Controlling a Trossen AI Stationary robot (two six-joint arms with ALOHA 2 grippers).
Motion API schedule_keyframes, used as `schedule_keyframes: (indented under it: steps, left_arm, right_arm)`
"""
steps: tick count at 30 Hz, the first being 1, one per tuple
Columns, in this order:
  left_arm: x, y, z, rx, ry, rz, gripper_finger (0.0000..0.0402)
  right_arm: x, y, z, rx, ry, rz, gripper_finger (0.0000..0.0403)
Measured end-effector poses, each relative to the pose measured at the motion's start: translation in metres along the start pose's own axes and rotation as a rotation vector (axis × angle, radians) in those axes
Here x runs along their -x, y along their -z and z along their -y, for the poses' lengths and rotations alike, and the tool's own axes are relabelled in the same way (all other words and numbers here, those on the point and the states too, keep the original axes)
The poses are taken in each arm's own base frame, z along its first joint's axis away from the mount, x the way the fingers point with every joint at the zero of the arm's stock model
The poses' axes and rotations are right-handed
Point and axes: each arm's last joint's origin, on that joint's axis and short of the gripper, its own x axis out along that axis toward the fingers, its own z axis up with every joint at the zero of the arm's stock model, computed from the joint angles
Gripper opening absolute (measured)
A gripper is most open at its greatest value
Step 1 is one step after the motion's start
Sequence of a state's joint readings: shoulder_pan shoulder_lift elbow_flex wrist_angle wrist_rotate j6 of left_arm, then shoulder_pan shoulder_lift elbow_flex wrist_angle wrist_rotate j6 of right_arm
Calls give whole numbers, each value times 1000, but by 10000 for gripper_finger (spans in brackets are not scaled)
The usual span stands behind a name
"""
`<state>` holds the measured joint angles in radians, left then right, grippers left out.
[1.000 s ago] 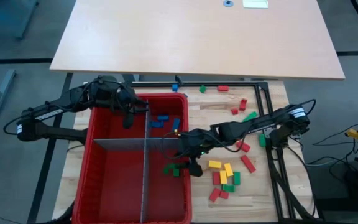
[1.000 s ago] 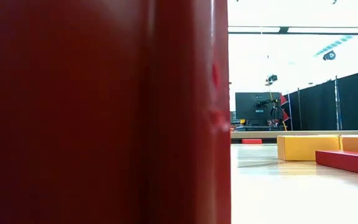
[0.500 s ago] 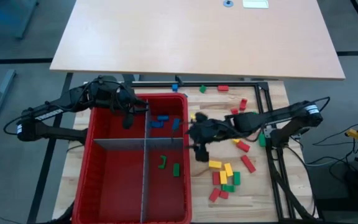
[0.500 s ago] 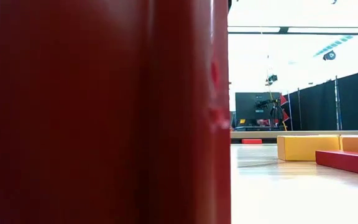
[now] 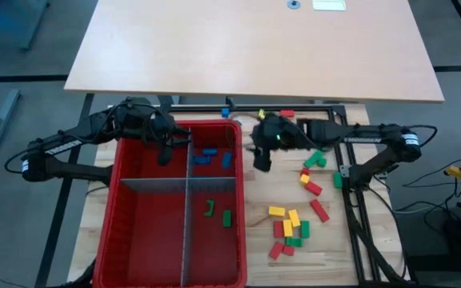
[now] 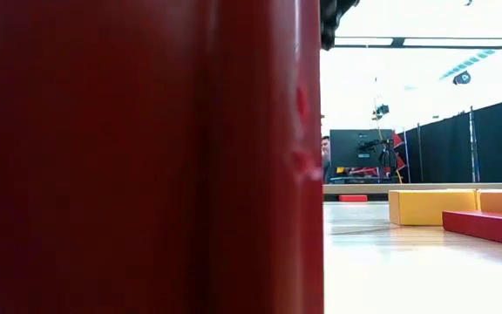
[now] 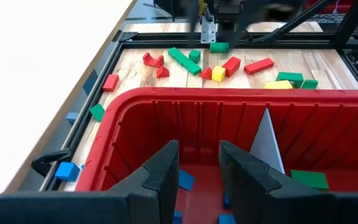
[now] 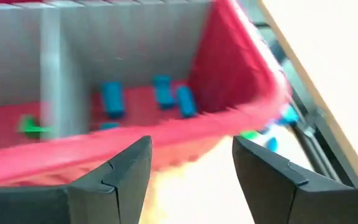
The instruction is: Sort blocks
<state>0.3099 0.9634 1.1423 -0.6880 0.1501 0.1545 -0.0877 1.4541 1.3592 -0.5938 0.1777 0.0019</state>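
The red bin [image 5: 122, 224], split by grey dividers [image 5: 187, 210], stands on the table's left half. Blue blocks [image 5: 207, 152] lie in its far right compartment and green blocks [image 5: 226, 218] in its near right one. More blocks, red, green and yellow [image 5: 293, 218], lie loose on the wood to the right of the bin. My right gripper [image 5: 261, 160] [image 8: 188, 180] hangs open just outside the bin's right wall near its far corner, nothing between its fingers. My left gripper [image 5: 165, 149] [image 7: 199, 177] hangs open over the bin's far left compartment.
A dark metal frame [image 5: 346, 172] runs along the table's far and right sides, with a few blocks [image 5: 286, 114] beside its far rail. A large pale tabletop [image 5: 254, 48] lies beyond. In the low view the bin's wall [image 6: 146, 157] blocks most of the sight.
My right gripper has come out from over the bin's near right compartment, gone toward the table's right edge over the bin's wall, then toward the far edge. Two green blocks now show uncovered in that compartment.
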Motion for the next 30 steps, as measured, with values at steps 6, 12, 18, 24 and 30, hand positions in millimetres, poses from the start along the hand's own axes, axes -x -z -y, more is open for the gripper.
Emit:
schedule_keyframes:
  steps: [6, 12, 18, 24, 30]
  left_arm:
    - [0, 0, 0, -20, 0, 0, 103]
    - [0, 0, 0, -18, 0, 0, 103]
    - [0, 0, 0, -10, 0, 0, 103]
    - [0, -1, 0, -10, -1, 6, 103]
    - [0, -1, 0, 17, -2, 9, 103]
  right_arm:
    - [-19, 27, 67, -123, 145, -103, 205]
    - [-34, 69, 143, -353, 137, -79, 206]
    - [-55, 116, 202, -561, 191, -80, 204]
    - [-92, 138, 223, -592, 157, -157, 208]
    - [-129, 139, 238, -573, 154, -195, 204]
